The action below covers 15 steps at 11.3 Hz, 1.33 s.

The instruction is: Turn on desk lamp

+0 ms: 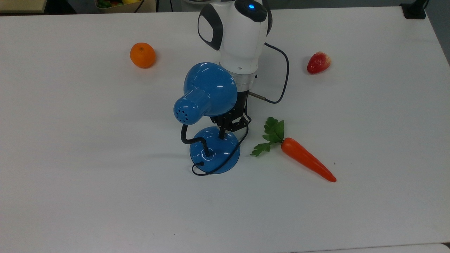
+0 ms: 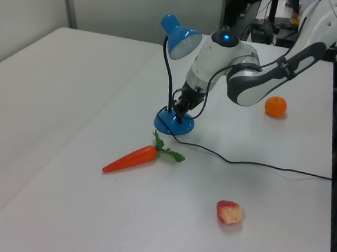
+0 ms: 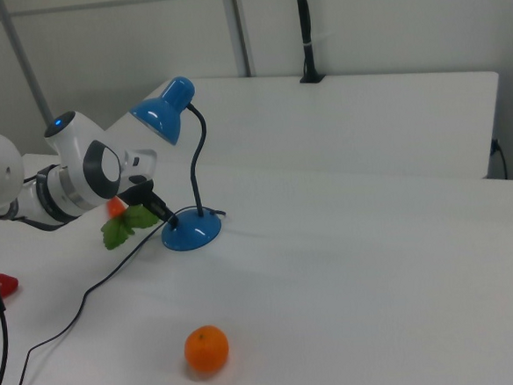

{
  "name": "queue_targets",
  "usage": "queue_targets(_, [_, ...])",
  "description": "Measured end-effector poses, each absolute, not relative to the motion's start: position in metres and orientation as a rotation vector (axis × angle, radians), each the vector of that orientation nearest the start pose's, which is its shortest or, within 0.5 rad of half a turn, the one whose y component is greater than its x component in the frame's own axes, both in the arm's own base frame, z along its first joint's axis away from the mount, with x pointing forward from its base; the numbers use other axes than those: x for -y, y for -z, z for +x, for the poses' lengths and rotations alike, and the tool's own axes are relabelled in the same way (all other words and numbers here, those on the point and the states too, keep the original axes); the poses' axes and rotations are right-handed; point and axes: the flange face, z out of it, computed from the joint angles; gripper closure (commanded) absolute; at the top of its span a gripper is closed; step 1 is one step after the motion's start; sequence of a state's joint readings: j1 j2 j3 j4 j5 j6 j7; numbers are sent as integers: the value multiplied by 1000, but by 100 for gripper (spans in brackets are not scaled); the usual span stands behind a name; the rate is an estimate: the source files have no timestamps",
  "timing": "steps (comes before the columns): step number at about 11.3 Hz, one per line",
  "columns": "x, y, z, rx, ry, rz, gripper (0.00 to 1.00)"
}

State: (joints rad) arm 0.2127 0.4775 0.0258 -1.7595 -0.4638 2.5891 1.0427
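The desk lamp stands mid-table, its blue bell shade (image 1: 207, 89) on a bent black gooseneck above a round blue base (image 1: 215, 151). My gripper (image 1: 222, 134) comes down from under the shade, shut, with its black tip resting on the base's far side in the top view. In the left view the gripper (image 2: 178, 112) touches the top of the base (image 2: 174, 125) beside the gooseneck. In the right view the gripper (image 3: 168, 218) meets the left edge of the base (image 3: 192, 233) below the shade (image 3: 161, 111). The switch is hidden under the fingers.
An orange (image 1: 142, 55) lies at the top view's upper left and a strawberry (image 1: 319, 62) at its upper right. A carrot (image 1: 306, 158) lies just right of the lamp base. A dark cable (image 1: 283, 80) loops from my wrist, and the lamp's cord curls around the base.
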Motion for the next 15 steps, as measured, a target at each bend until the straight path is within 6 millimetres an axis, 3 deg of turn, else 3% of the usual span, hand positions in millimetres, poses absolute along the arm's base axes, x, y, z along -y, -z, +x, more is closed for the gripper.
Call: queue_targets(15, [-172, -328, 676, -704, 721, -3005, 100])
